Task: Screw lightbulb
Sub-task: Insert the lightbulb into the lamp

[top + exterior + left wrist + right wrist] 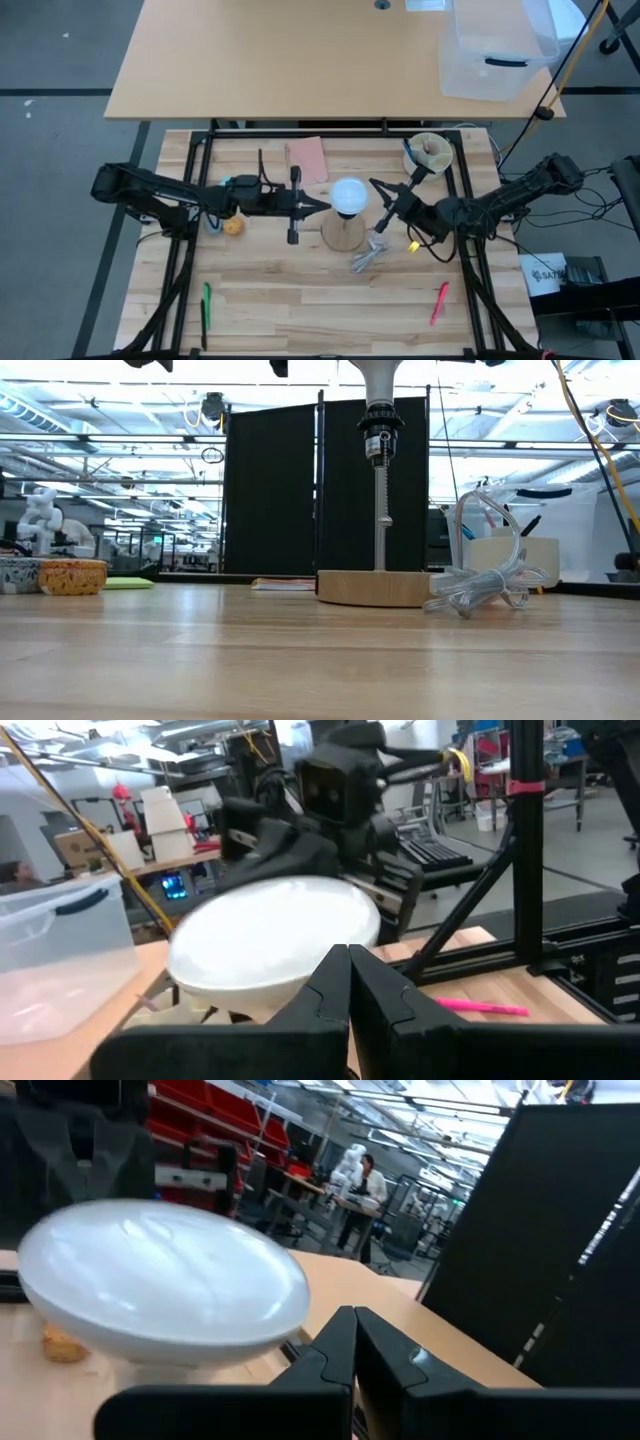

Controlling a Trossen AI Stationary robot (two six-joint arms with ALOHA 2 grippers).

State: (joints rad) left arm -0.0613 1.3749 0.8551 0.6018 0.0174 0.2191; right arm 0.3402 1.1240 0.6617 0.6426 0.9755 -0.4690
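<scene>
**High view: white bulb on lamp stand, both grippers closed beside it**

Item 1. Small white mushroom-shaped lightbulb [348,194] with a frosted dome, sitting atop the black socket [377,435] of a lamp stand at the table's middle. The low view shows only its tapering lower part entering the socket. It fills both wrist views as a broad white dome [272,938] [165,1280].

Item 2. Lamp stand: round pale wooden disc base [372,587] with a thin upright metal rod [380,520] carrying the socket.

Item 3. Left gripper [322,205], dark, two-fingered, reaching in from the left; fingers pressed together, tips just beside the bulb's left edge, holding nothing. Its fingers [322,1005] show clenched in the left wrist view.

Item 4. Right gripper [375,186], dark, reaching in from the right; fingers clenched, empty, tips near the bulb's right side. Its fingers [330,1365] meet in the right wrist view.

Item 5. Loose coil of clear plastic tubing [371,255], lying on the wooden slat table [320,310] just right of the disc base.

Item 6. Sundries: pink rectangular pad [306,158] behind the stand; small orange lump [235,227] below the left arm; green pen [206,305] front left; pink pen [439,302] front right; round cream bowl [430,152] back right; clear plastic bin [497,48] on the far tan table.
</scene>
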